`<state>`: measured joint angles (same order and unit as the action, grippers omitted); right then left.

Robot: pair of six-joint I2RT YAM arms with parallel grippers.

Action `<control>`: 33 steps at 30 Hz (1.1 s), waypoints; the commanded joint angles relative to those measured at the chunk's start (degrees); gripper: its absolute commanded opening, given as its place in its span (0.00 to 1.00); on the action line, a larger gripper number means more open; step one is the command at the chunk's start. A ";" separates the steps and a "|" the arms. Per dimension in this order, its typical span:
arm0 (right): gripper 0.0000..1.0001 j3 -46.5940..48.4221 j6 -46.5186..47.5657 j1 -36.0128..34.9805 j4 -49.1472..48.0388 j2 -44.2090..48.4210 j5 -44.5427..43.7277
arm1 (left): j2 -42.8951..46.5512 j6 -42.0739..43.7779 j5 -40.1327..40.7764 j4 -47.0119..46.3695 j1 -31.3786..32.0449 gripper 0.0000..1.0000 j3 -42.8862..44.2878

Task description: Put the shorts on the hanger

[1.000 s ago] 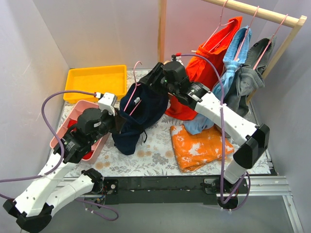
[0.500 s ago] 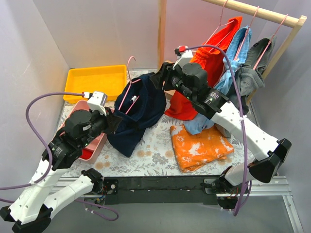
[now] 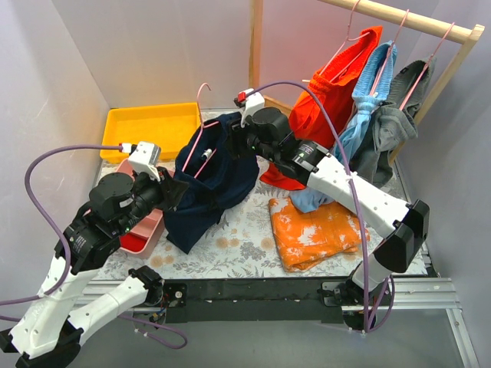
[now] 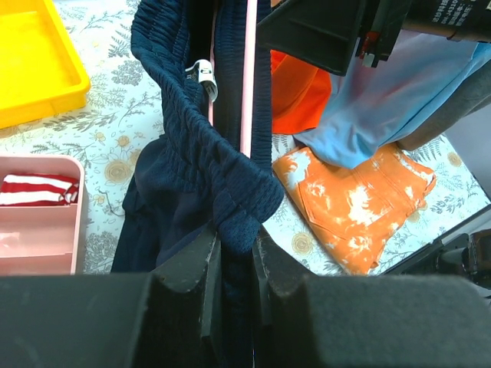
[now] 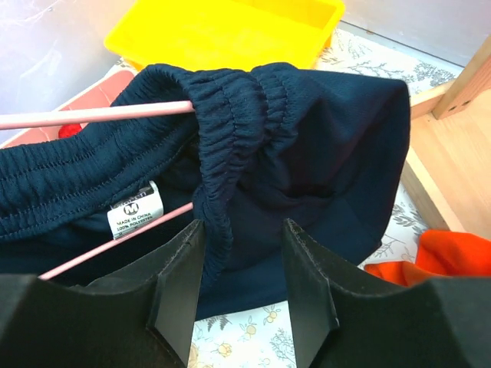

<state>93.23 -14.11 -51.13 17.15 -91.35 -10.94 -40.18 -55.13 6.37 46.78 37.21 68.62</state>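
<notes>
The navy shorts (image 3: 207,180) hang in the air over the floral table, with their waistband threaded on the pink hanger (image 4: 249,77). The hanger's hook points up and away from me. My left gripper (image 3: 175,190) is shut on the near lower corner of the waistband (image 4: 230,199), where the pink wire runs down between the jaws. My right gripper (image 3: 239,140) is at the far upper end. Its jaws stand open around a fold of the waistband (image 5: 222,153), and the left finger (image 5: 180,284) is against the fabric. The pink wire (image 5: 92,116) and a white size label show there.
A yellow tray (image 3: 149,123) sits at the back left. A pink bin (image 4: 38,162) holding a red-striped cloth is at the left. An orange patterned cloth (image 3: 318,230) lies at the right front. A wooden rack (image 3: 255,46) carries red-orange, light blue and grey clothes on pink hangers.
The hanger with the shorts has moved up and to the left. My left arm has risen and moved slightly to the left, and my right gripper has barely moved, staying at the upper end of the shorts.
</notes>
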 commanded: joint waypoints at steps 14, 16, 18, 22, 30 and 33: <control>0.01 35.52 5.49 0.25 20.20 -8.66 -19.45 | -0.42 1.52 -0.57 -2.13 -0.21 0.00 4.07; 0.01 35.18 6.20 0.51 21.17 -9.28 -21.13 | -0.33 2.05 -0.66 -2.66 -0.21 0.00 4.24; 0.01 33.95 6.11 0.95 21.96 -9.63 -21.06 | -0.51 2.40 -1.10 -3.19 -0.21 0.00 5.21; 0.10 32.54 5.85 1.65 23.19 -9.90 -19.83 | -1.38 3.28 -3.29 -5.12 -0.21 0.00 6.79; 0.65 23.07 7.60 1.48 18.11 1.49 -8.05 | -7.52 2.31 -1.10 -9.78 -0.21 0.00 11.09; 0.68 14.13 7.69 1.48 13.89 9.77 -7.08 | -10.16 2.66 -1.54 -12.50 -0.21 0.00 12.41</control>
<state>114.06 -7.53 -49.52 38.72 -94.13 -21.54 -48.07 -52.95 4.56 43.33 37.19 77.30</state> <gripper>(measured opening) 0.667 0.124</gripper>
